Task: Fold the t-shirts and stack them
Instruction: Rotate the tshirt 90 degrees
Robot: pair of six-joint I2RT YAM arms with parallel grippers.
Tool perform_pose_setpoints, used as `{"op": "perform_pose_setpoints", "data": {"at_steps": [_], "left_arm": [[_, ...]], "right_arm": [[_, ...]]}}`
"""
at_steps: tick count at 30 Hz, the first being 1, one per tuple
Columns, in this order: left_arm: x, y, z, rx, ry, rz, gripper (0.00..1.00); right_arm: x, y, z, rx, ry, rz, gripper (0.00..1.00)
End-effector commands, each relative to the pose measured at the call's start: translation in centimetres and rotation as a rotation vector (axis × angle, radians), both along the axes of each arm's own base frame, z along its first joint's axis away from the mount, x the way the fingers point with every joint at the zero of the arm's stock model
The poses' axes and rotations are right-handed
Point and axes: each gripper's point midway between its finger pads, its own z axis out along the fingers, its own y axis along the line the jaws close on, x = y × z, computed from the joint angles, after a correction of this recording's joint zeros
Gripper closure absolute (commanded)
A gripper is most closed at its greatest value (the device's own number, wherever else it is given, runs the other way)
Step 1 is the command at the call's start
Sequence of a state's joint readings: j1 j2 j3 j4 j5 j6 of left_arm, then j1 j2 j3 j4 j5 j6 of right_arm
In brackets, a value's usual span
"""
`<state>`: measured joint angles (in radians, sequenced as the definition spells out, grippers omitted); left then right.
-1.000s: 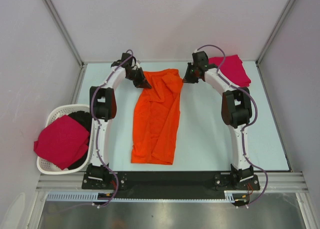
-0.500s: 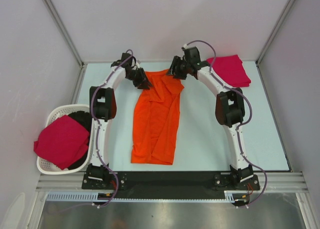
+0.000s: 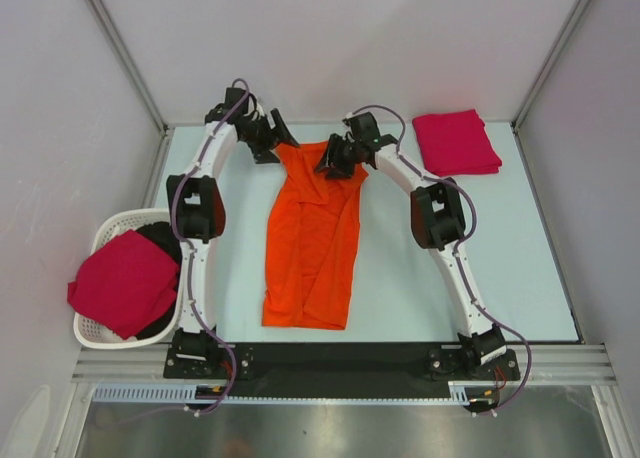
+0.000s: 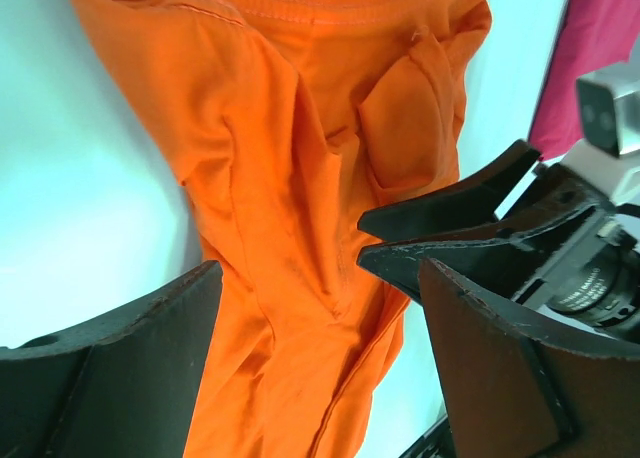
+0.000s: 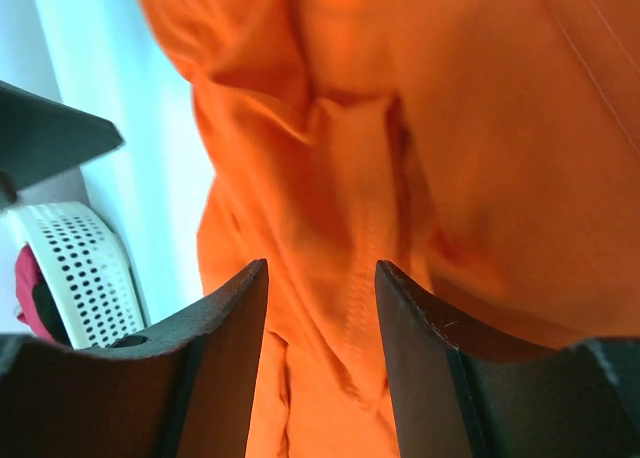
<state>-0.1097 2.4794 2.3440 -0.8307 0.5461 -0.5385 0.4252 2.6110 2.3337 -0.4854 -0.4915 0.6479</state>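
Counting garments from the top view: three t-shirts, one orange and two crimson-pink.

- Orange t-shirt (image 3: 312, 238): one. It lies on the bench (image 3: 440, 268) between the two arms as a long narrow strip running from the far middle towards the near edge. The near end is flat; the far end is creased and bunched.
- Folded crimson-pink t-shirt (image 3: 456, 143): one. It sits flat at the far right corner of the bench, well apart from the orange one.
- Loose crimson-pink t-shirt (image 3: 122, 281): one. It is lying in the white basket (image 3: 110, 228), over its left rim, which stands off the left edge of the bench. Something dark (image 3: 160, 240) lies in the basket beneath it; I cannot tell what it is.
- Baskets: one. Arms: two.

Left end effector (image 3: 272, 138) is at the far left corner of the orange t-shirt. In its wrist view (image 4: 320, 278) the fingers stand wide apart with nothing between them, and the cloth lies below.

Right end effector (image 3: 335, 163) is over the far right part of the same shirt, near the left one. In its wrist view (image 5: 320, 268) the fingers are about half apart, with wrinkled orange fabric and a seam visible through the gap. No cloth is pinched that I can see.
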Motion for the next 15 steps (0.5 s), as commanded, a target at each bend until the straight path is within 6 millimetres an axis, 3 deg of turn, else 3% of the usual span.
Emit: {"op": "perform_pose_setpoints", "data": {"at_steps": [1,7,15], "left_arm": [[0.3,0.2,4.0,-0.004,-0.091,-0.011,0.14],[-0.3,-0.4,3.5,-0.03,-0.07,-0.032,0.14],[-1.3,-3.1,3.0,-0.052,-0.056,-0.086,0.18]], "right_arm": [[-0.7,-0.1,0.3,0.012,0.024,0.014,0.48],[-0.5,-0.1,-0.1,-0.008,0.005,0.012,0.48],[-0.3,0.4,-1.7,-0.04,-0.003,0.015,0.52]]}}
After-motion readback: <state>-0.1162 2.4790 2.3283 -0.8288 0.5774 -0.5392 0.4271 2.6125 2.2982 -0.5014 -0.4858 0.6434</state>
